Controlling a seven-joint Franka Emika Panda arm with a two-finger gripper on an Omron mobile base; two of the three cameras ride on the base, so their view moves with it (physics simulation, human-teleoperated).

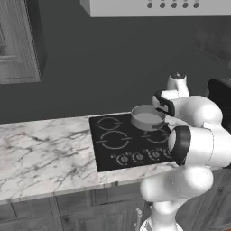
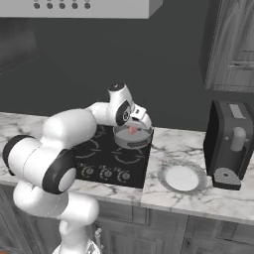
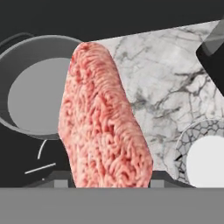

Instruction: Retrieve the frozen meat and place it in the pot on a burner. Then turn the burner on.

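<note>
The frozen meat (image 3: 103, 118), a pinkish-red lump, stands between my gripper's (image 3: 109, 177) fingers and is held by them. In the right base view the frozen meat (image 2: 132, 130) hangs under the gripper (image 2: 135, 124), just over the pot (image 2: 133, 138). The round grey pot (image 1: 147, 117) sits on the back right burner of the black cooktop (image 1: 113, 140). Seen from the hand, the pot (image 3: 35, 96) lies to the left, and the meat overlaps its right rim.
Burner knobs (image 1: 137, 157) line the cooktop's front edge. A patterned plate (image 2: 181, 177) lies on the marble counter (image 1: 45, 149) right of the cooktop, with a black coffee machine (image 2: 230, 144) beyond it. A range hood (image 1: 158, 6) hangs overhead.
</note>
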